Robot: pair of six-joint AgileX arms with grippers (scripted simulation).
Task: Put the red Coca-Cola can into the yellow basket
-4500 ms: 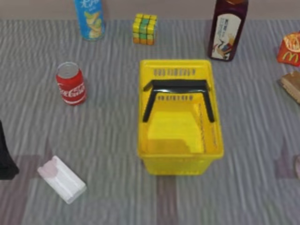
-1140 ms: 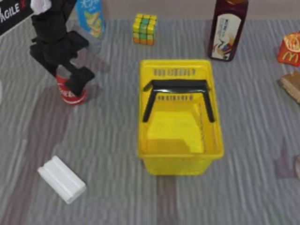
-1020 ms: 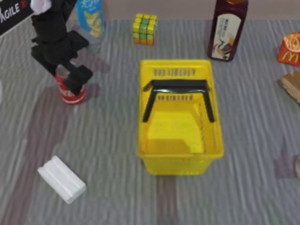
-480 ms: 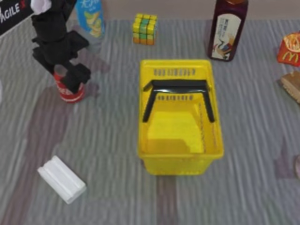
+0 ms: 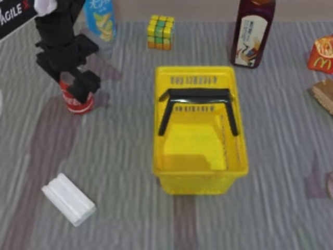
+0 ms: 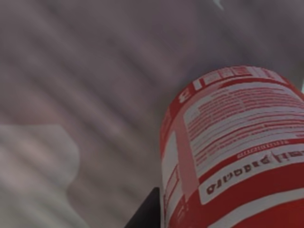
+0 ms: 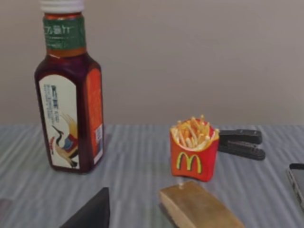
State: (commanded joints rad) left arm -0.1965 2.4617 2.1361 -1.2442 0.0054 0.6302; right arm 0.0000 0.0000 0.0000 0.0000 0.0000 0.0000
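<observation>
Coca-Cola can (image 5: pixel 78 101) at the bench's left side, well apart from the yellow basket (image 5: pixel 200 172). My left tool (image 5: pixel 73 86) is clamped on it; it has not risen since a second ago, so I judge lifting not yet begun. Right arm parked.

Dark sauce bottle (image 7: pixel 69 90) (white cap) stands near fries carton (image 7: pixel 194 151).

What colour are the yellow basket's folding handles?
Black; the handles of the yellow basket show best in the top view.
</observation>
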